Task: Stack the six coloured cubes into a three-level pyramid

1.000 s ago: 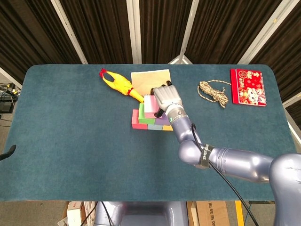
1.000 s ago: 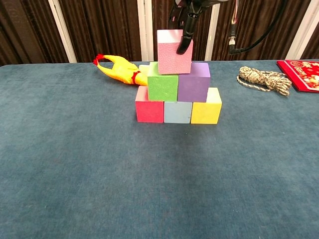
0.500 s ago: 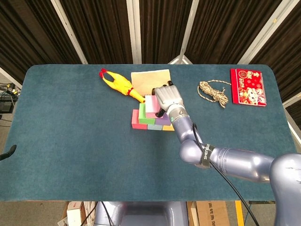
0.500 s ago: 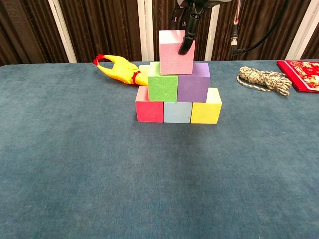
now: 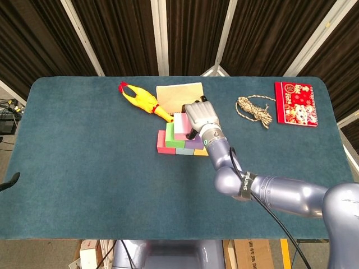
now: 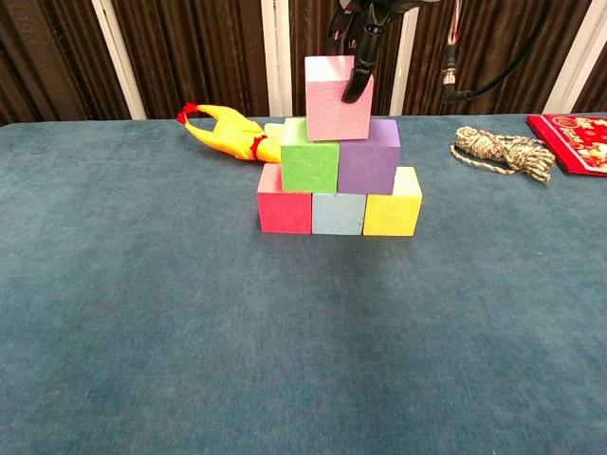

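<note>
Since a second ago, the pink cube has slid a little toward the right hand's own side, so it now sits more over the middle of the two cubes under it; the hand has moved along with it, and nothing else on the table has changed place.

The right hand comes down from above and grips the pink cube, with dark fingers pressed on its front face; whether the cube rests fully on the pile or hangs just above it cannot be told. Of the left hand only a dark fingertip shows, at the left edge of the head view.

Under the hand the pile looks nearly done; the red cube, the pale blue cube and the yellow cube sit touching in a row at the bottom; the green cube and the purple cube sit on top of them. It seems only letting go and lifting away is left.

Straight up from the hand there is open room. Just behind the pile lie a rubber chicken and a tan sheet; off to the hand's right lie a rope bundle and a red packet, well apart from the cubes; the table edges are far from the pile.
</note>
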`<state>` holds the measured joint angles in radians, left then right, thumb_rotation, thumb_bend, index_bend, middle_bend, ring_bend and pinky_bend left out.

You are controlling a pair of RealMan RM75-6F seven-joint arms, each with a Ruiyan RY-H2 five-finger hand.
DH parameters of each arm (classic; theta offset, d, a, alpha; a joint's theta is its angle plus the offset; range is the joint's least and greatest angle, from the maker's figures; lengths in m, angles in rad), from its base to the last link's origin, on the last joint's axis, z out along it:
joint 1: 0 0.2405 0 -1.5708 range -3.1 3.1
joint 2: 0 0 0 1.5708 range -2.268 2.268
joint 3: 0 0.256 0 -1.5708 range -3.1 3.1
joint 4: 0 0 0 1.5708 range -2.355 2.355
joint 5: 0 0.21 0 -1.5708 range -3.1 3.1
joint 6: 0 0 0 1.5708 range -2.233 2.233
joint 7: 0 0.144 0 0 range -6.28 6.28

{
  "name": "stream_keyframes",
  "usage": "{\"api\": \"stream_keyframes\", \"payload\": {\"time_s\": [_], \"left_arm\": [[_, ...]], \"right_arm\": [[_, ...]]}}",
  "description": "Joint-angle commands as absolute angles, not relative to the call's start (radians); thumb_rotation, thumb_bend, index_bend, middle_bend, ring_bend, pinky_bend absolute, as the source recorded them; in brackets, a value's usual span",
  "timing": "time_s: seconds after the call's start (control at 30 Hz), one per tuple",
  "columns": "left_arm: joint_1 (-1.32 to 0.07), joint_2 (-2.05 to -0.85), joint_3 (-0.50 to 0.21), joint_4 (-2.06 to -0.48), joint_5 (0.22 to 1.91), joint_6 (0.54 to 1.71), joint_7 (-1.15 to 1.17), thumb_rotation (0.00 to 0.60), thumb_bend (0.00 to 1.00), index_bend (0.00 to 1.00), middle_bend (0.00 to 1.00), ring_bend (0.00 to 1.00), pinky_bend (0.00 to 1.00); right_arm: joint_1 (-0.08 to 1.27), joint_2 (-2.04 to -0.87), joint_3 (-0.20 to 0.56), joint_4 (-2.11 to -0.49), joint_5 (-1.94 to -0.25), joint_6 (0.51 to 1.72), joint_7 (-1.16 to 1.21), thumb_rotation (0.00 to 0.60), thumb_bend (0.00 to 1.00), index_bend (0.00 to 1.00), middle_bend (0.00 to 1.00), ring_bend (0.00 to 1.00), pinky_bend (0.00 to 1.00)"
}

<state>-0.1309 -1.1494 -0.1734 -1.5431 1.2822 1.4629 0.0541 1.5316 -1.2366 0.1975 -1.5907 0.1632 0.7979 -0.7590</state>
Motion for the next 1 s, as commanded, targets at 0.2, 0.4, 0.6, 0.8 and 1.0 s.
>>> {"api": "stream_keyframes", "payload": {"time_s": [0.2, 0.4, 0.6, 0.8, 1.0], "left_arm": [[-0.131, -1.150, -0.174, -1.542, 1.283, 1.462, 0.053, 0.600, 0.29, 0.08, 0.03, 0.00, 0.00], [-0.132, -1.151, -0.173, -1.540, 1.283, 1.460, 0.053, 0.600, 0.29, 0.08, 0.03, 0.00, 0.00], [-0.133, -1.152, -0.173, -1.540, 1.283, 1.459, 0.056, 0.600, 0.29, 0.08, 0.03, 0.00, 0.00], [-0.133, -1.154, -0.173, -1.540, 1.283, 1.459, 0.059, 0.600, 0.29, 0.08, 0.03, 0.00, 0.00], [-0.134, -1.156, -0.173, -1.539, 1.283, 1.458, 0.061, 0.600, 0.29, 0.08, 0.03, 0.00, 0.00]], "right_arm": [[1.535, -1.237, 0.198, -1.599, 0.173, 0.807, -0.763, 0.600, 0.28, 0.51, 0.41, 0.20, 0.00], [1.534, -1.244, 0.198, -1.596, 0.177, 0.809, -0.765, 0.600, 0.28, 0.51, 0.41, 0.20, 0.00], [1.530, -1.248, 0.200, -1.589, 0.177, 0.809, -0.763, 0.600, 0.28, 0.51, 0.41, 0.20, 0.00], [1.526, -1.248, 0.198, -1.584, 0.179, 0.806, -0.764, 0.600, 0.28, 0.51, 0.41, 0.20, 0.00], [1.526, -1.247, 0.196, -1.587, 0.182, 0.804, -0.771, 0.600, 0.28, 0.51, 0.41, 0.20, 0.00]]}}
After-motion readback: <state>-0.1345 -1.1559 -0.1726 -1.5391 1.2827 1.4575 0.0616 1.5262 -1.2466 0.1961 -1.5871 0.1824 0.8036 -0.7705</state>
